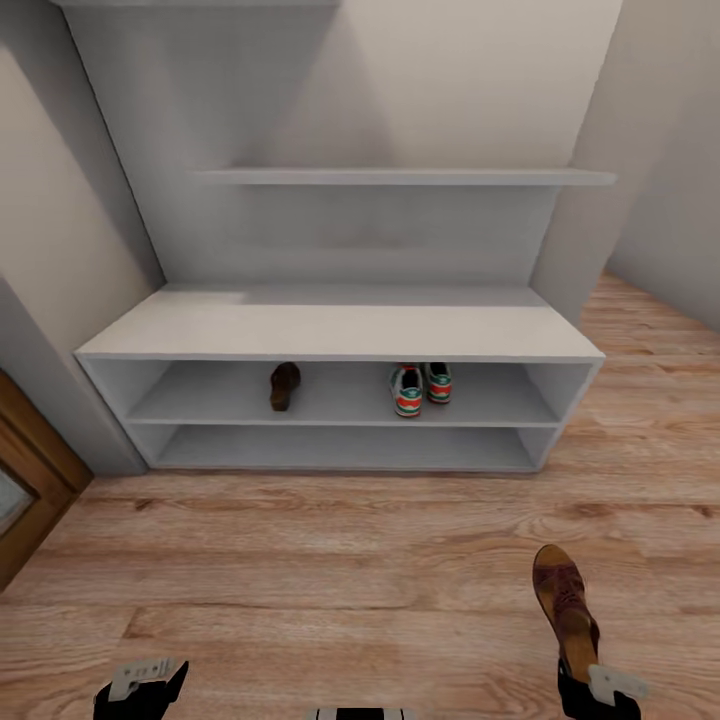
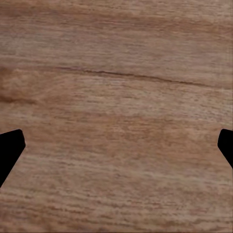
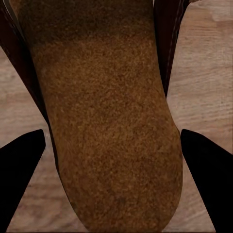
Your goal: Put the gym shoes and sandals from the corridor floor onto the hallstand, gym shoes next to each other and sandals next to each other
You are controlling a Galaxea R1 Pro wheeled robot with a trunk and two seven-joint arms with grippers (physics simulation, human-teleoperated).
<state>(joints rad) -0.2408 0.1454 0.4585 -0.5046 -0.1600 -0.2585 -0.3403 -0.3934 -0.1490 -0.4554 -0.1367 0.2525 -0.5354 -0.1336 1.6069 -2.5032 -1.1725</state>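
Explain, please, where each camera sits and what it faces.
Head view: high, facing forward and down at the hallstand; both grippers low in picture, right gripper at a sandal.
Left wrist view: on the left arm, facing the corridor floor between fingertips.
Right wrist view: on the right arm, facing the sandal's insole.
Shared: sandal, floor.

At the lower edge of the head view, the left end effector (image 1: 143, 688) and right end effector (image 1: 598, 692) are matte black blocks, each capped by a pale grey angular bracket with small dark slots or screw holes. A white-and-dark sliver of the trunk (image 1: 360, 714) sits between them, too cropped to make out. In both wrist views the fingertips (image 3: 19, 170) are flat black wedges without markings.
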